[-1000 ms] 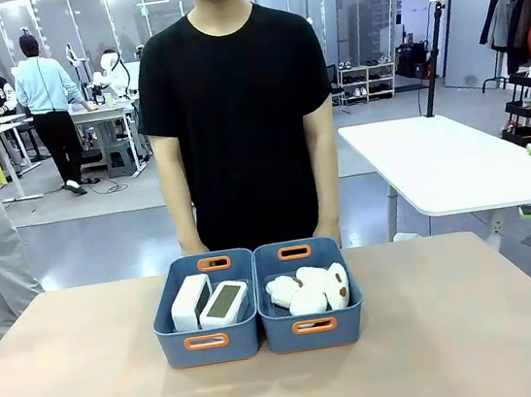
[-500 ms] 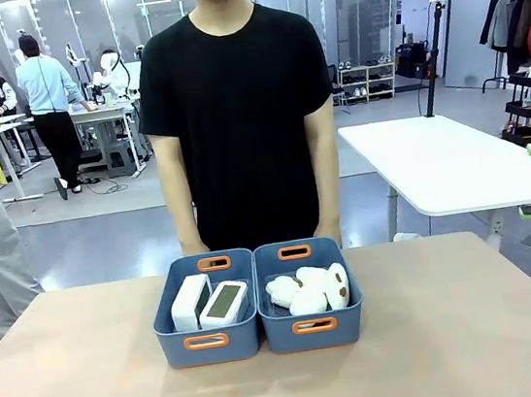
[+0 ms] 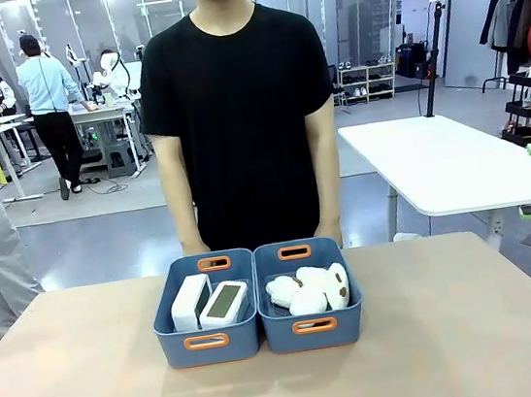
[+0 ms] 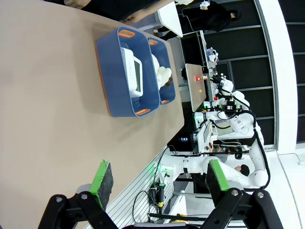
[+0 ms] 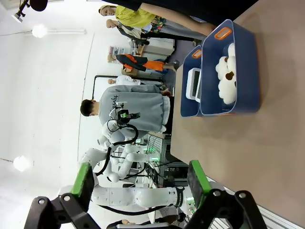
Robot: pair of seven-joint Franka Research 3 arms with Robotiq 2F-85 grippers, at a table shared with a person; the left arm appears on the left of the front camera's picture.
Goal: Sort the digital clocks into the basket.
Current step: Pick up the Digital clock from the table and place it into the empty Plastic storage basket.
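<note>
From the front, two blue bins stand side by side, touching, in the middle of the tan tabletop (image 3: 74,380), close to its far edge where a person in a black T-shirt (image 3: 240,114) stands with arms hanging down. The basket (image 3: 205,309) on the picture's left holds both digital clocks: one clock (image 3: 190,302) stands on its edge against the left wall, and the other clock (image 3: 223,303) lies just beside it, tilted, with its grey-green screen facing up. The second bin (image 3: 310,296) on the right holds a heap of white-and-brown plush lumps (image 3: 310,289). In the left wrist view, which is rolled sideways, the left gripper (image 4: 159,178) hangs well apart from the bins with its jaws spread wide and nothing between the green pads (image 4: 103,177); farther up the frame the basket (image 4: 112,76) shows the screen of a clock (image 4: 135,75) inside it. In the right wrist view, also rolled, the right gripper (image 5: 140,182) has its jaws wide open and holds nothing, well clear of the bins; the plush bin (image 5: 238,67) lies nearer, and behind it the basket (image 5: 188,95) with a clock (image 5: 194,83) visible in it.
</note>
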